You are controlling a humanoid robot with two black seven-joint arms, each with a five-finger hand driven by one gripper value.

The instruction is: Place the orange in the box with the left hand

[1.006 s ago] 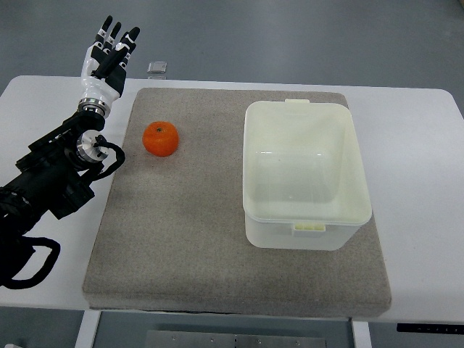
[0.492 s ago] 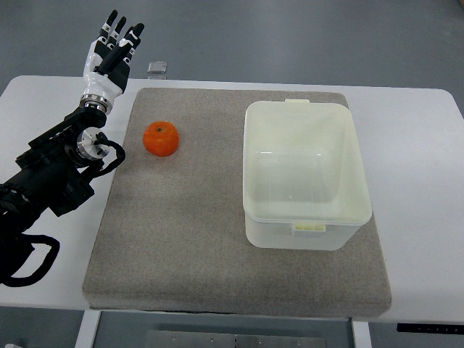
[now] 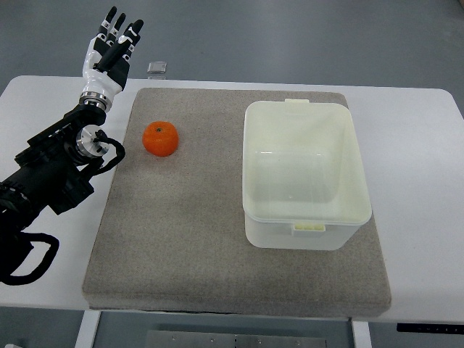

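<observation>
An orange lies on the grey mat, toward its far left part. The white open box stands on the mat's right half and holds nothing that I can see. My left hand is raised past the table's far left edge, fingers straight and spread, holding nothing. It is up and to the left of the orange, well apart from it. The black left arm runs in from the lower left.
The mat lies on a white table. A small grey square object sits at the table's far edge, just right of the hand. Beyond the table is grey floor.
The left hand has drifted slightly up and to the right with its fingers still spread. The orange and the box have not moved.
</observation>
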